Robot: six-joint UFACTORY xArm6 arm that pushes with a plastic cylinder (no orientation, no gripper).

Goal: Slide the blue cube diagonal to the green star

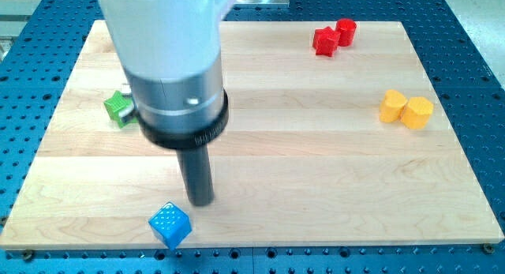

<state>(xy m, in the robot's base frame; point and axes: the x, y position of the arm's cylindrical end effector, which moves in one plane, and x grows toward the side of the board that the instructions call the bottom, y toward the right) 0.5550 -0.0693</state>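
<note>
The blue cube (170,224) sits near the board's bottom edge, left of centre. The green star (118,107) lies at the view's left, partly hidden behind the arm's grey and black body. My tip (201,201) rests on the board just above and to the right of the blue cube, with a small gap between them. The green star is well up and to the left of my tip.
A red star-like block (324,41) and a red cylinder (346,30) sit together at the top right. Two yellow blocks (392,106) (418,112) touch each other at the right. The wooden board (316,179) lies on a blue perforated table.
</note>
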